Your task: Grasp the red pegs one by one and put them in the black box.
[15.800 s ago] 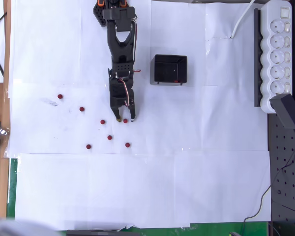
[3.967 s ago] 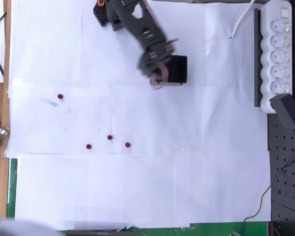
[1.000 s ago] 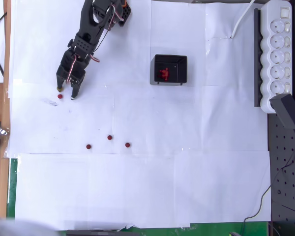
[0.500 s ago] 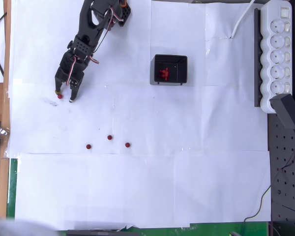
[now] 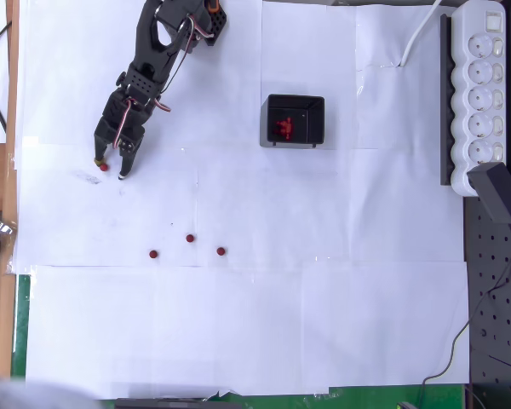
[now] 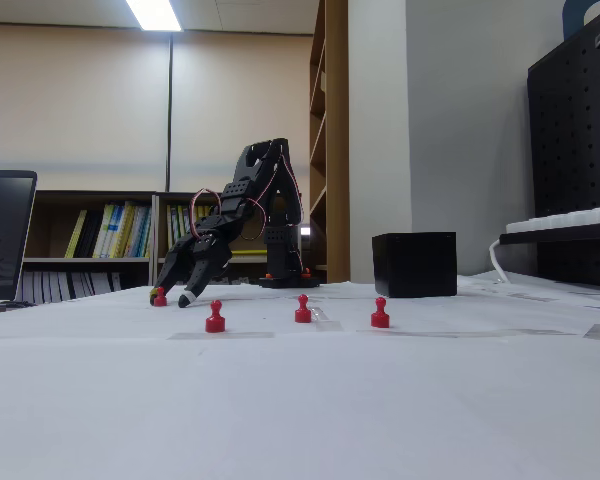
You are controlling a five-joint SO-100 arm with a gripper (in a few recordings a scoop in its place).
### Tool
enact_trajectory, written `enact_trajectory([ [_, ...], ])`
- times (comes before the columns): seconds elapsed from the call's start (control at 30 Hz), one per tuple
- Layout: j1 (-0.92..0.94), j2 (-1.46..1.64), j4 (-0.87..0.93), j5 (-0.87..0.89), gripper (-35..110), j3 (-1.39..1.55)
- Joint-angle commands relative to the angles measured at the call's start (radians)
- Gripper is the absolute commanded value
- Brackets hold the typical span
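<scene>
- Since half a second ago, gripper (image 5: 109, 168) has hardly moved in the overhead view, and its fingertips still bracket the lone peg (image 5: 103, 167); the three pegs lower down and the box contents lie as before
- Fingers: parted, one tip on each side of the lone peg, with the peg close against the left-hand tip in the overhead view; whether they touch it cannot be told
- Fixed view: gripper (image 6: 170, 297) lowered to the paper, tips at the surface, with the same peg (image 6: 160, 297) beside the left-hand tip
- Three red pegs lie in a loose row at about 5 o'clock from the gripper, well apart from it: (image 5: 153, 254), (image 5: 190, 239), (image 5: 221, 251); all stand upright in the fixed view
- Black box (image 5: 295, 121) sits at 3 o'clock from the gripper, well apart, with a cluster of red pegs (image 5: 283, 129) inside
- White paper (image 5: 324, 324) covers the table; a power strip (image 5: 481, 94) lies at the 3 o'clock edge
</scene>
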Motion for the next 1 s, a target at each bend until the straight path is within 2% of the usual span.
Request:
enact_trajectory([
  [0.0,0.028,0.025,-0.02,-0.029,19,0.029],
  [0.5,0.031,0.028,-0.02,-0.077,14,0.026],
  [0.97,0.029,0.021,-0.02,-0.1,0,0.031],
])
